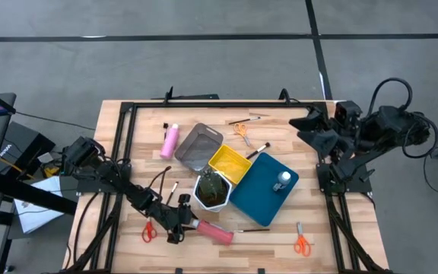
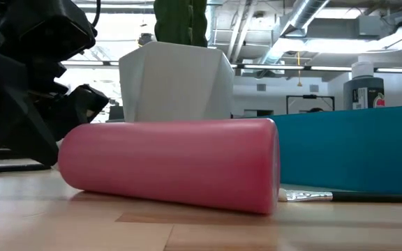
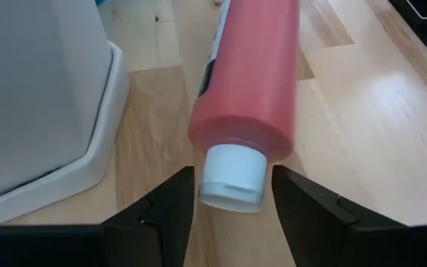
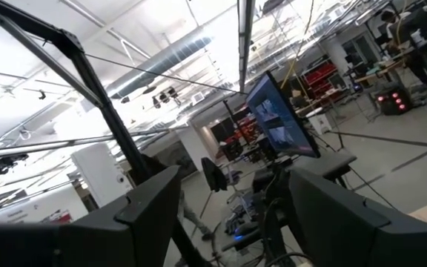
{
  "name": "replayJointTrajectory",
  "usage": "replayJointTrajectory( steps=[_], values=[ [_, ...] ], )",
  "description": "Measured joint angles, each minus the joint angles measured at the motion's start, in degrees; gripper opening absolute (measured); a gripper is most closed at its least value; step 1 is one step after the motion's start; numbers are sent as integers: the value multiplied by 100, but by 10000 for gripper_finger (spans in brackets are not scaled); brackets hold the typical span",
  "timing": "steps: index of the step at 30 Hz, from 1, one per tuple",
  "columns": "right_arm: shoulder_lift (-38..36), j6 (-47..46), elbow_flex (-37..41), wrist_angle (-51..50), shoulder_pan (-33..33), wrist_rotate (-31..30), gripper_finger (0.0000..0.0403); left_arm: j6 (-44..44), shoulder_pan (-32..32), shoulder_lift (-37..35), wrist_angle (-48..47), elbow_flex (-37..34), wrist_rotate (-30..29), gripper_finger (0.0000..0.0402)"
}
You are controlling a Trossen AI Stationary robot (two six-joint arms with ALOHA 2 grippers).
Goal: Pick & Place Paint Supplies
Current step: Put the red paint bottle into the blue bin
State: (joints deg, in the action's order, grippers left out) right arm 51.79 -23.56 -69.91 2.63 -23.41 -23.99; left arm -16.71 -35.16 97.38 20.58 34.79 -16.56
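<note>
The left gripper (image 3: 232,194) stood half open around the white cap (image 3: 231,176) of the pink bottle (image 3: 249,70) beside the white pot (image 3: 43,96), not yet gripping, so the round bottle could have rolled away.

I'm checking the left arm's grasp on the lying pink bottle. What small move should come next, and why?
Probably close the left gripper a little more: its fingers flank the white cap of the pink bottle, with slight gaps visible on both sides.
</note>
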Motion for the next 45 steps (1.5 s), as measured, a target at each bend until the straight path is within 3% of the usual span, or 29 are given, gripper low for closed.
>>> replayJointTrajectory(
  steps=[6, 12, 20, 24, 31, 36, 40, 45],
  values=[
    [0, 1, 0, 0, -25, -2, 249, 0, 0, 0, 0, 0, -2, 157],
    [0, 3, 0, 4, -25, -2, 249, -198, 0, -4, 15, 0, 120, 108],
    [0, 18, 0, 23, -25, -2, 249, -924, -108, -81, -59, 2, 522, 108],
    [-2, 75, 0, 165, -25, -4, 249, -1060, -243, -510, -376, 0, 715, 108],
    [0, 270, 0, 485, -25, -4, 249, -1316, -382, -2211, -2484, 117, 817, 108],
    [2, 414, -1, 605, -25, -4, 249, -1326, -344, -3261, -4514, 766, 914, 108],
    [4, 533, -1, 603, -25, -4, 249, -1224, -285, -3611, -5705, 1341, 910, 108],
    [76, 653, -2, 604, -25, -2, 249, -1213, -177, -3564, -6096, 1541, 932, 108]
  ],
)
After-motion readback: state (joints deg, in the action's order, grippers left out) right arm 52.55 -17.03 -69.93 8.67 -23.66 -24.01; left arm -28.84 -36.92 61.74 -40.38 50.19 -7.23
